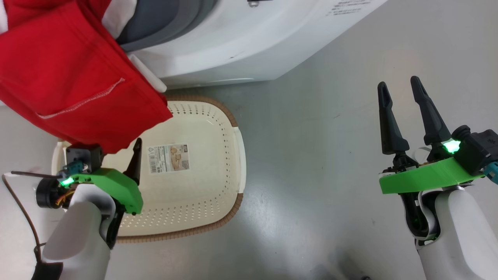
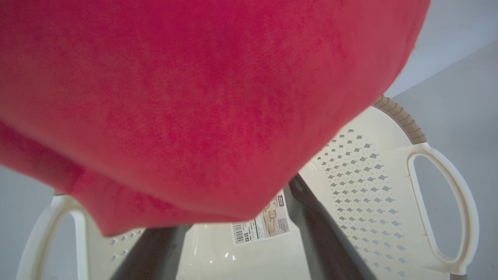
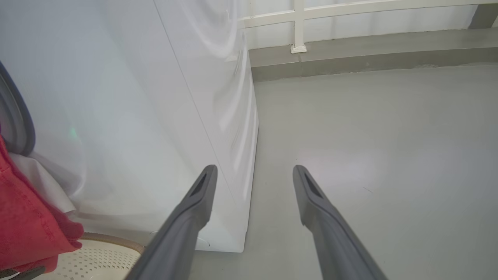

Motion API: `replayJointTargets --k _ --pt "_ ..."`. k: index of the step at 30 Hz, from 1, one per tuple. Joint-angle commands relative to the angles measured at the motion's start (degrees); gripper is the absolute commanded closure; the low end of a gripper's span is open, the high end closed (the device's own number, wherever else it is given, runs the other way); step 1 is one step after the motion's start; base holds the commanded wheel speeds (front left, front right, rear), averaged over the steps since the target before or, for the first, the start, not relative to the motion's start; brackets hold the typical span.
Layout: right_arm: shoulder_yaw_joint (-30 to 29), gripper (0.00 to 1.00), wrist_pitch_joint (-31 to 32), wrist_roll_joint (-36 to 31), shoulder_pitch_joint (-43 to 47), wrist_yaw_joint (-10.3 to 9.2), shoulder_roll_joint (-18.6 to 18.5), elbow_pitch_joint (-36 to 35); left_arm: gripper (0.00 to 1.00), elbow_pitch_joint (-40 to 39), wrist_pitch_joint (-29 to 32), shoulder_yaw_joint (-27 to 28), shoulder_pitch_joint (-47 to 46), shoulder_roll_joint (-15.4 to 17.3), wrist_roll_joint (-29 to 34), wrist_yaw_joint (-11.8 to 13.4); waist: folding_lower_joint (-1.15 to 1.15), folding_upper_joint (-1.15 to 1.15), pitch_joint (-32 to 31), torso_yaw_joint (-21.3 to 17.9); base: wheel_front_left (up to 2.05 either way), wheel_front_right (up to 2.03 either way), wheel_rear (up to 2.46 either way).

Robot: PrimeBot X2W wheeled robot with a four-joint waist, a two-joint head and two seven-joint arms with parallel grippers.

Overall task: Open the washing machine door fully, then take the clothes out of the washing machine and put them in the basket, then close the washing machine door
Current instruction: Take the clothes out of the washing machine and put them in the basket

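My left claw [image 1: 116, 153] is spread apart under the red clothes [image 1: 74, 74], which hang over the far-left part of the basket [image 1: 202, 186], its bottom bare. My right claw [image 1: 399, 87] is spread too, holding nothing, off right. I judge that dropping them in and shutting the washer [image 1: 241, 46] remain.

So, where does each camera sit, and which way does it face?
Head view: on the head, facing down at the floor, the basket, the washing machine and the clothes; left gripper and right gripper show.
Left wrist view: on the left wrist, facing down into the basket past the hanging clothes; its two fingers show.
Right wrist view: on the right wrist, facing the washing machine's side and the floor; its two fingers show.
Shared: head and left wrist views both show the basket's paper label.
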Motion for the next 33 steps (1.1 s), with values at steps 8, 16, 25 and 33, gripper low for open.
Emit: replayJointTargets --k 8,16,25,33 --pt "0.5 0.0 -0.4 -0.9 1.5 0.35 -0.3 -0.6 0.0 -2.5 -0.3 1.2 1.7 2.1 -2.0 -0.3 0.0 0.0 -2.6 0.8 0.0 0.0 0.0" --pt "0.0 0.0 -0.4 -1.4 2.1 0.35 -0.3 -0.7 0.0 -7.9 -0.3 3.0 4.5 1.9 -2.6 -0.3 0.0 0.0 -4.0 1.7 0.0 0.0 0.0" --pt "-0.4 0.0 -0.4 -2.2 3.0 0.35 -0.3 -0.6 0.0 -18.6 -0.3 6.9 10.7 1.4 -1.1 -0.3 0.0 0.0 -5.5 3.5 0.0 0.0 0.0" --pt "-0.3 0.0 -0.4 -2.9 3.8 0.35 -0.3 -0.3 0.0 -33.7 -0.3 11.4 18.1 0.1 0.3 -0.3 0.0 0.0 -7.1 4.7 0.0 0.0 0.0"
